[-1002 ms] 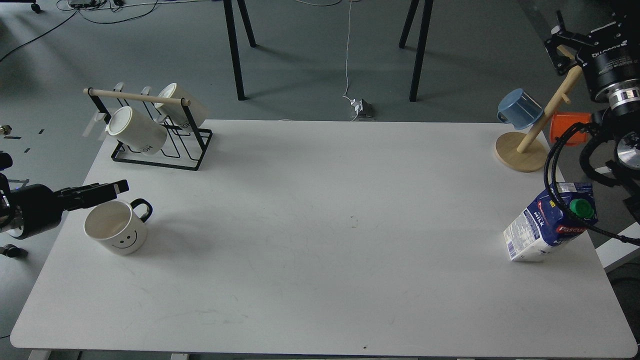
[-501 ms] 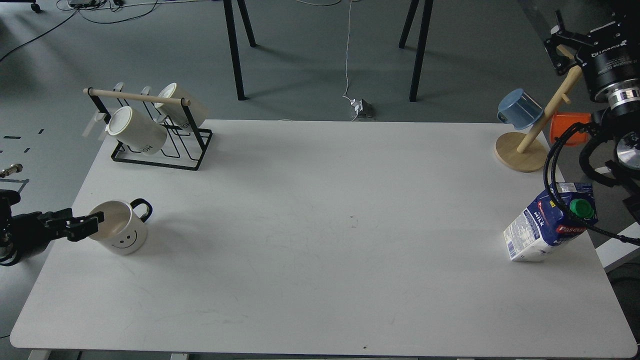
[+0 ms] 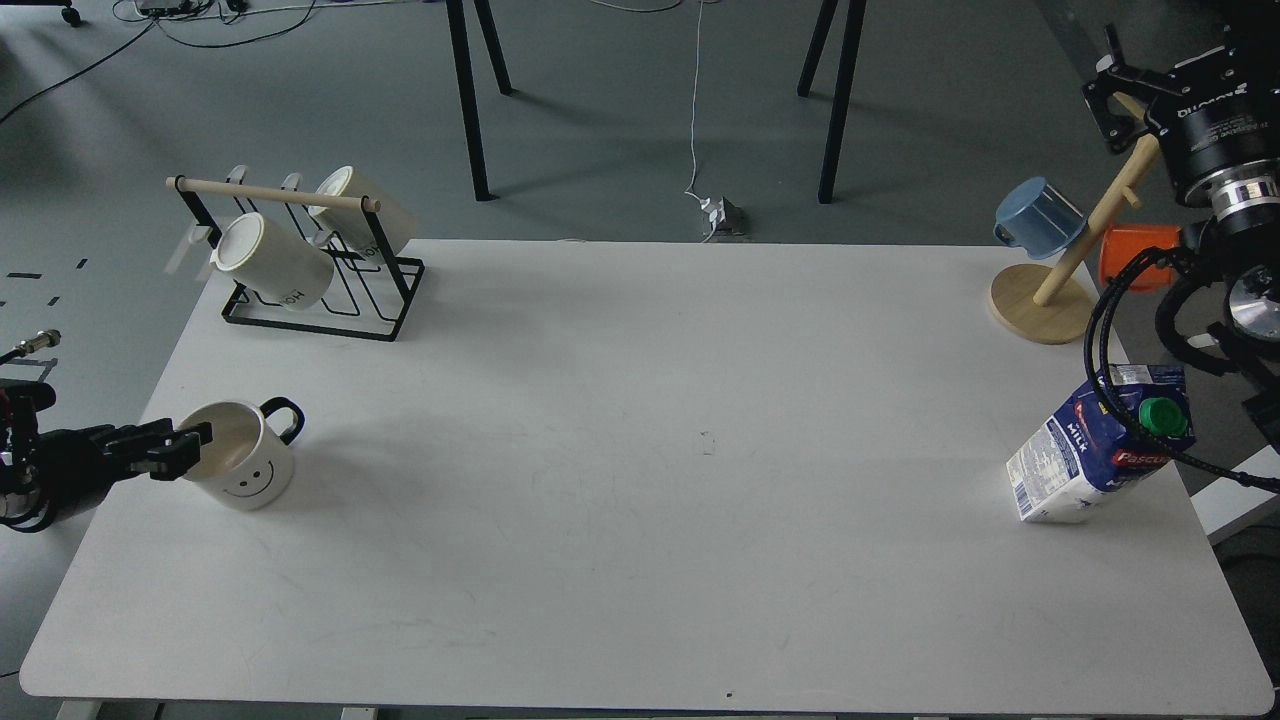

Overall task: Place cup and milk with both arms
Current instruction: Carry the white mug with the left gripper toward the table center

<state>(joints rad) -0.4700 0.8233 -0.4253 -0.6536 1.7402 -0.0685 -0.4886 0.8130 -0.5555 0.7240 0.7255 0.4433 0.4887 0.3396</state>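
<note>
A white cup point(image 3: 240, 462) with a smiley face and a black handle stands upright near the table's left edge. My left gripper point(image 3: 183, 448) comes in from the left, low, with its two fingertips slightly apart at the cup's left rim; whether they touch it is unclear. A blue and white milk carton point(image 3: 1085, 455) with a green cap stands near the right edge, and a black cable of my right arm crosses in front of it. My right gripper point(image 3: 1112, 92) is high at the top right, well above and behind the carton. It is dark and seen from the side.
A black wire rack point(image 3: 330, 300) with two white mugs stands at the back left. A wooden mug tree point(image 3: 1045, 305) holding a blue cup and an orange cup stands at the back right, close beside my right arm. The white table point(image 3: 640, 500) fills much of the view.
My left gripper dropped from above and behind the cup to its left rim, then held almost still. My right arm shifted very slightly. Cup and carton have not moved.
</note>
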